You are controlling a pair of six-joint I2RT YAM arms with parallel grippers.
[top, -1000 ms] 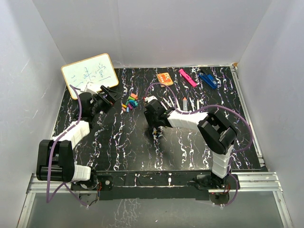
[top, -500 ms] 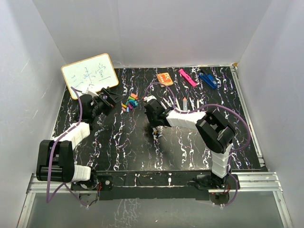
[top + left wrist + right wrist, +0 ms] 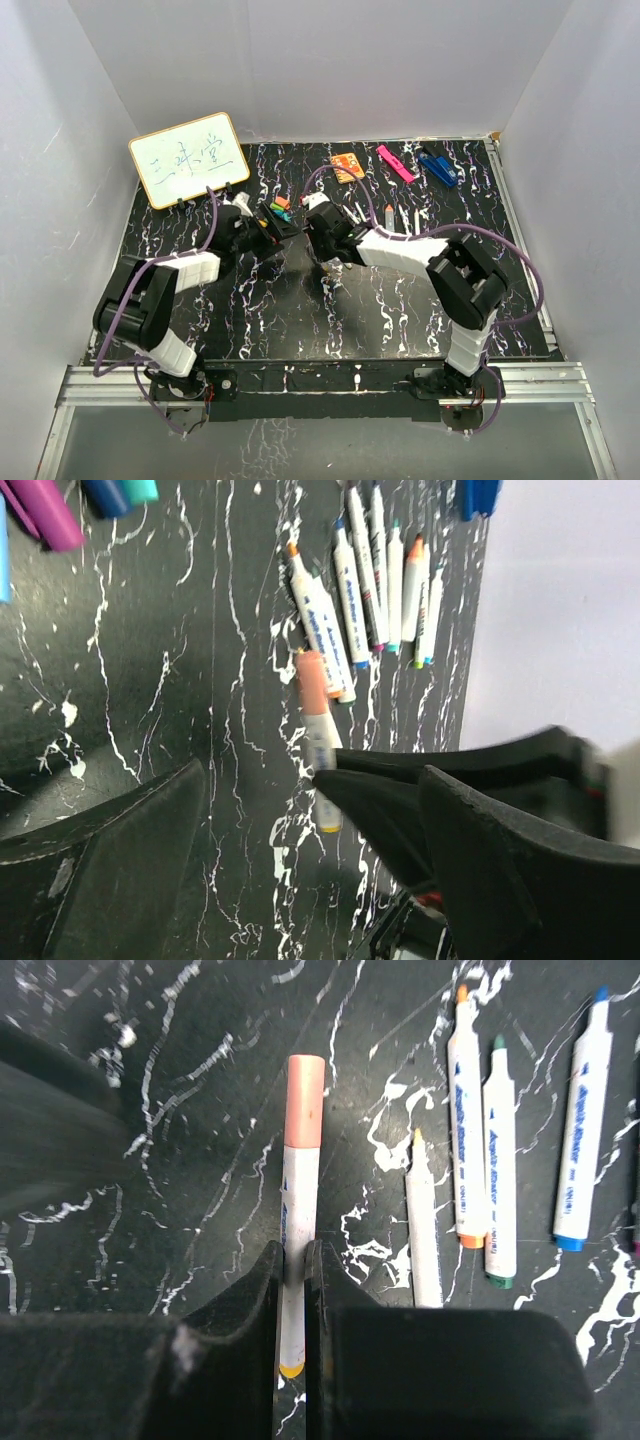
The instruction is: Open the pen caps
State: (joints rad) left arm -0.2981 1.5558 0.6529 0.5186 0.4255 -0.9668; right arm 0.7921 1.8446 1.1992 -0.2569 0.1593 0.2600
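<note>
Closing in since a second ago, the black left gripper [image 3: 310,780] now faces, jaws apart, the salmon plastic cap [image 3: 312,680] just ahead (still on its white-barrelled marker [image 3: 297,1200], clamped by the black right gripper [image 3: 293,1258]); pulling seems next.

Lab test cell — white walls [image 3: 330,60], marbled table [image 3: 300,320]

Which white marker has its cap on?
The white-barrelled marker with the salmon-pink plastic cap, clamped in the right gripper; the loose markers beside it show bare tips.
</note>
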